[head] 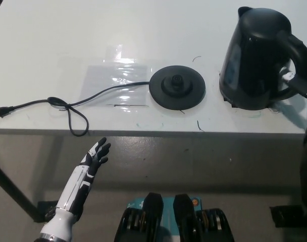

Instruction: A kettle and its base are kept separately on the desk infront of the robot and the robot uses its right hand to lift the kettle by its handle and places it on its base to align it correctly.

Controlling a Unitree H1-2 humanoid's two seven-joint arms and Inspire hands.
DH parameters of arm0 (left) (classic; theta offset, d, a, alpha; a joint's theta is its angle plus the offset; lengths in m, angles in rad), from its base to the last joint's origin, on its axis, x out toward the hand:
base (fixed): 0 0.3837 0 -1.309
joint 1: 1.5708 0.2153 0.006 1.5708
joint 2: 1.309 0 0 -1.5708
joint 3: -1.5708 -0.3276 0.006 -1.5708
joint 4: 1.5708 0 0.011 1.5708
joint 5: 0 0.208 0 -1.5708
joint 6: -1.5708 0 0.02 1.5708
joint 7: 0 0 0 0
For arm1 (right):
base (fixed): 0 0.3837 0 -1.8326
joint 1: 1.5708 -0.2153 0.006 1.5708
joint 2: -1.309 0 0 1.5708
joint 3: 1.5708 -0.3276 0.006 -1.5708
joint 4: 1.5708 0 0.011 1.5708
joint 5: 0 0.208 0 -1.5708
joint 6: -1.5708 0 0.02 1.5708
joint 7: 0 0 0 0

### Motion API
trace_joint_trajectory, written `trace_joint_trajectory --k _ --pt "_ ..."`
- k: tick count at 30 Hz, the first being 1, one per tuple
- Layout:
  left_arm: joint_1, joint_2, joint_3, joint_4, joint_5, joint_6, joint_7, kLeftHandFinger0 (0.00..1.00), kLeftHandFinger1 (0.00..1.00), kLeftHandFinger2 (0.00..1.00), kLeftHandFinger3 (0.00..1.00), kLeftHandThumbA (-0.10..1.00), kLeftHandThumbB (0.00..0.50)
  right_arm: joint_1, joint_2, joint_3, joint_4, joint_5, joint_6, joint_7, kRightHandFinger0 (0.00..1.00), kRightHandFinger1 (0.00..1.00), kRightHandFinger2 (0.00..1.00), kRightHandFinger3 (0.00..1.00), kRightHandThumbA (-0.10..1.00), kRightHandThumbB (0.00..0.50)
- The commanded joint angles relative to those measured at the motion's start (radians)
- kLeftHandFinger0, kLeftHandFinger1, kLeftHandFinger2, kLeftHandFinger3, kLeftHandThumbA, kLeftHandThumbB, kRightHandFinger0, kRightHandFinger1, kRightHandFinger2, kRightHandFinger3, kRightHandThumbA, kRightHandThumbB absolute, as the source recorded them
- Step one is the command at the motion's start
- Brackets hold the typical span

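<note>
A black kettle [252, 55] stands upright on the white desk [52, 35] at the far right, its handle [299, 50] turned toward the picture's right edge. Its round black base [177, 86] lies by itself at the desk's middle, a gap to the kettle's left. My black right hand [306, 84] shows only at the right edge, mostly cut off. One finger reaches into the handle's loop and the others are apart above it; it holds nothing. My white left hand [95, 154] rests open below the desk's front edge at the lower left.
The base's black cord [72, 107] runs left across the desk in a loop and ends in a plug [3, 110] near the left edge. A patch of clear tape [118, 75] lies left of the base. The desk's front edge crosses the middle of the picture.
</note>
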Motion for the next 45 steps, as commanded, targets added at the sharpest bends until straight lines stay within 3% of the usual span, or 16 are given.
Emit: trace_joint_trajectory --k 1,4,9,13,18,28,33,36,37,38,45 --pt "-0.024 0.015 0.011 -0.019 0.002 -0.016 -0.006 1.00 1.00 1.00 1.00 1.00 0.171 -0.097 0.038 -0.059 -0.024 -0.025 -0.138 -0.189 0.00 0.07 0.48 0.62 -0.09 0.164" --pt "-0.030 0.015 0.011 -0.010 0.001 -0.020 -0.007 1.00 1.00 1.00 1.00 1.00 0.179 -0.096 0.044 -0.066 -0.040 -0.023 -0.186 -0.188 0.00 0.08 0.52 0.68 -0.06 0.135" --pt "-0.030 0.016 0.013 -0.012 0.000 -0.017 -0.009 1.00 1.00 1.00 1.00 1.00 0.176 -0.095 0.052 -0.069 -0.074 -0.019 -0.171 -0.195 0.00 0.11 0.56 0.73 -0.05 0.120" --pt "-0.035 0.016 0.016 -0.013 -0.004 -0.013 -0.010 1.00 1.00 1.00 1.00 1.00 0.168 -0.098 0.050 -0.072 -0.077 0.008 -0.173 -0.183 0.00 0.15 0.63 0.82 -0.04 0.102" --pt "-0.039 0.023 0.017 -0.015 -0.001 -0.013 -0.013 1.00 1.00 1.00 1.00 1.00 0.150 -0.103 0.040 -0.065 -0.055 -0.007 -0.179 -0.193 0.00 0.16 0.63 0.79 -0.10 0.121" --pt "-0.040 0.024 0.020 -0.009 -0.009 -0.016 -0.015 1.00 1.00 1.00 1.00 1.00 0.138 -0.120 0.028 -0.044 -0.038 -0.026 -0.230 -0.195 0.00 0.16 0.63 0.73 -0.10 0.182" --pt "-0.039 0.023 0.016 -0.008 -0.011 -0.014 -0.018 1.00 1.00 1.00 1.00 1.00 0.126 -0.140 0.019 -0.012 -0.030 -0.069 -0.311 -0.209 0.00 0.09 0.57 0.69 -0.10 0.153" --pt "-0.039 0.022 0.015 -0.007 -0.006 -0.017 -0.016 1.00 1.00 1.00 1.00 1.00 0.123 -0.157 0.013 0.024 -0.039 -0.147 -0.333 -0.245 0.00 0.09 0.57 0.70 -0.10 0.146" --pt "-0.040 0.023 0.015 -0.003 -0.008 -0.028 -0.017 1.00 1.00 1.00 1.00 1.00 0.112 -0.157 0.012 0.025 -0.039 -0.149 -0.333 -0.248 0.04 0.18 0.63 0.75 -0.10 0.177" --pt "-0.040 0.022 0.014 -0.003 -0.006 -0.029 -0.017 1.00 1.00 1.00 1.00 1.00 0.103 -0.171 0.003 0.051 -0.040 -0.208 -0.316 -0.270 0.00 0.15 0.60 0.74 -0.10 0.153" --pt "-0.047 0.027 0.012 -0.001 -0.002 -0.037 -0.020 1.00 1.00 1.00 1.00 1.00 0.087 -0.227 -0.007 0.096 -0.009 -0.251 -0.328 -0.301 0.00 0.19 0.66 0.76 -0.10 0.146"
